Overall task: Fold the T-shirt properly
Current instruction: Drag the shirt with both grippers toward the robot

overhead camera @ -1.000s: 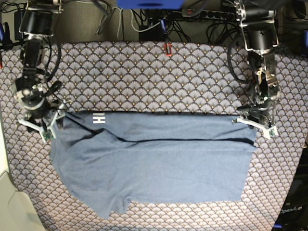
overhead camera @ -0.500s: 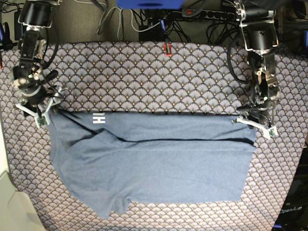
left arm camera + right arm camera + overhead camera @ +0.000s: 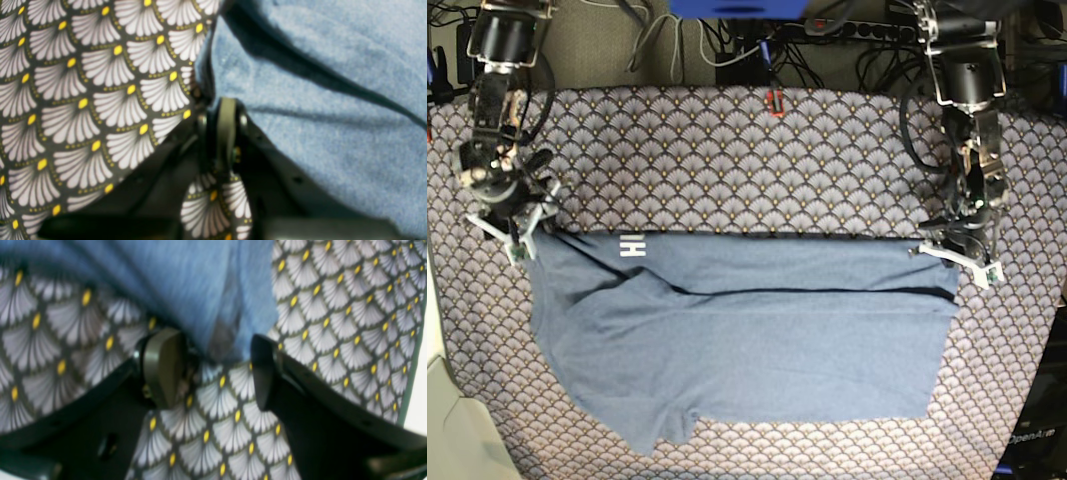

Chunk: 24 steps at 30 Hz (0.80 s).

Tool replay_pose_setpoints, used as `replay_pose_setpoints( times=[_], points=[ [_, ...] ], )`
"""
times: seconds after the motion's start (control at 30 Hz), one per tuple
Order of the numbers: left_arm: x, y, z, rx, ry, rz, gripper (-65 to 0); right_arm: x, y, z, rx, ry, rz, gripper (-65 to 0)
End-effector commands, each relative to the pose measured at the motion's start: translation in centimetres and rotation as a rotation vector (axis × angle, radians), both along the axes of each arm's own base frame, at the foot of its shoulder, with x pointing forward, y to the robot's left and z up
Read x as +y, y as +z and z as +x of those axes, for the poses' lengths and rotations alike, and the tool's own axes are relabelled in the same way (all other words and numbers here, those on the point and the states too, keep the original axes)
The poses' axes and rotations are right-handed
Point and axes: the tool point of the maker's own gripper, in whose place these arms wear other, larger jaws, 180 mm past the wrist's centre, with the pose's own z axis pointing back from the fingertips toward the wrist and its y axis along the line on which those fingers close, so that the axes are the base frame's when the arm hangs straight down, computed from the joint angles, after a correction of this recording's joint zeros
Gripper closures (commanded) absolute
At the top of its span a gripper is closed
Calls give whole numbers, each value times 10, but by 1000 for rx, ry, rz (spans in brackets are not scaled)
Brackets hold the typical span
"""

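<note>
Two claws are in my views, one at each far corner of the T-shirt (image 3: 747, 340), which lies partly folded over and rumpled on the table (image 3: 747, 150) with its grey scallop-patterned cloth. On my left wrist camera the left claw (image 3: 222, 113) is clenched, its pads pressed together right at the shirt's edge; blue fabric runs away from the tip on one side and patterned cloth on the other, but I cannot tell whether any fabric is pinched between the pads. On my right wrist camera the right claw (image 3: 213, 370) is released, jaws spread wide, with a blue corner of the shirt lying just ahead of the gap and bare tablecloth between the fingers. From the base camera, the right claw (image 3: 515, 228) sits at the shirt's corner beside white lettering (image 3: 632, 246), and the left claw (image 3: 962, 255) sits at the opposite corner, above a dark fold line (image 3: 827, 291) crossing the shirt.
</note>
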Motion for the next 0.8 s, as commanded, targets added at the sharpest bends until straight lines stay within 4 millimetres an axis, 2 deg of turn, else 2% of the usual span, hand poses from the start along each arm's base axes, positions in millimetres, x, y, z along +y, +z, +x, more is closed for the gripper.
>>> replay_pose_setpoints(
  times=[0.0,0.13,0.2,0.27,0.37,0.4,0.5,0.63,0.7,0.77],
  points=[
    [-3,-8,-7,54,-10,-20,-9,-7,12,12,-41,-6,-12,-355],
    [-3,-9,-7,56,-10,-21,-9,-12,14,18,-44,-9,-15,-352],
    [-3,-9,-7,56,-10,-21,-9,-13,16,20,-48,-8,-17,-320],
    [-1,-8,-7,57,-10,-15,-9,-13,20,23,-70,-2,-17,-240],
    [0,-9,-8,60,-11,-11,-9,-12,25,27,-112,9,-8,-39],
    [1,-8,-8,62,-12,-7,-9,-13,24,25,-109,7,-8,0],
    [9,-7,-9,67,-9,4,-9,-17,23,23,-100,6,-18,0],
    [11,-12,-21,86,-11,11,-9,-21,18,8,-79,17,-40,0],
    [18,-7,-22,80,-15,34,-9,-22,18,1,-70,30,-56,0],
    [20,-8,-28,87,-18,45,-9,-17,20,-4,-65,65,-56,0]
  ],
)
